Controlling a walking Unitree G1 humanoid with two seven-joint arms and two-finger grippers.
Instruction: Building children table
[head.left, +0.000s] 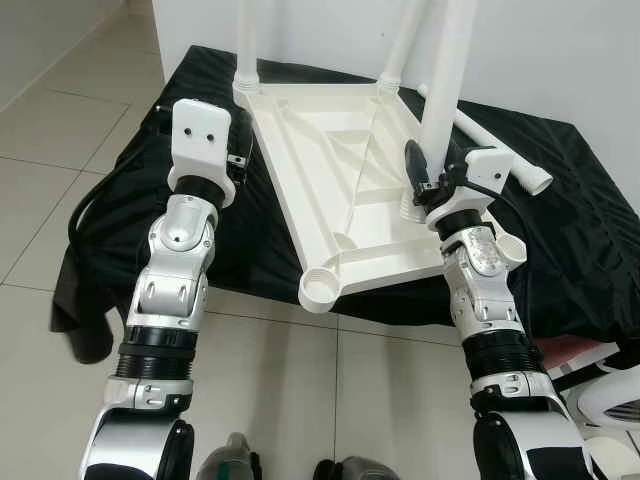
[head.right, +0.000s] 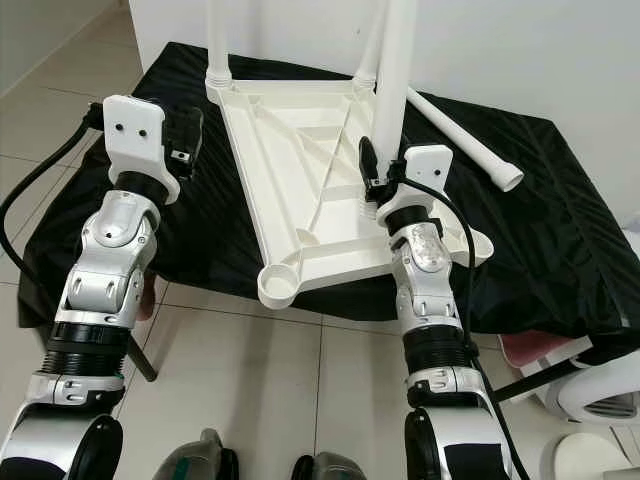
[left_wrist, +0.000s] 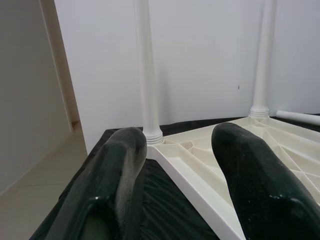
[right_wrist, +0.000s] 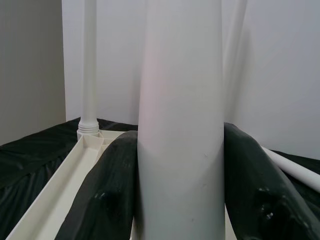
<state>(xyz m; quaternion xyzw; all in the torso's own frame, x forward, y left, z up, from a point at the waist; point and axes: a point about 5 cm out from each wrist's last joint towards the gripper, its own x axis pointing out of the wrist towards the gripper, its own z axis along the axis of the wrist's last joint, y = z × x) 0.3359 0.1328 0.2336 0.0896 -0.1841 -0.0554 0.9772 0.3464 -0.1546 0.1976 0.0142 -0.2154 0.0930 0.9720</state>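
Right tool (right_wrist: 175, 200) clamps upright table leg (right_wrist: 180, 125); left tool (left_wrist: 195, 190), fingers apart, beside tabletop (head.left: 340, 170).

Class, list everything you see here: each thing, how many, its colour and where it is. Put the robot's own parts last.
Table top: one, white, upside down on the cloth.
Fitted legs: two, white, upright in corner sockets.
Loose leg: one, white, lying on the cloth beside the table top.
Empty sockets: two, white, near corners.
Cloth: one, black, under everything.
Floor: pale tiles.
Left gripper: open, over the cloth beside the table top.
Right gripper: closed around one upright leg.
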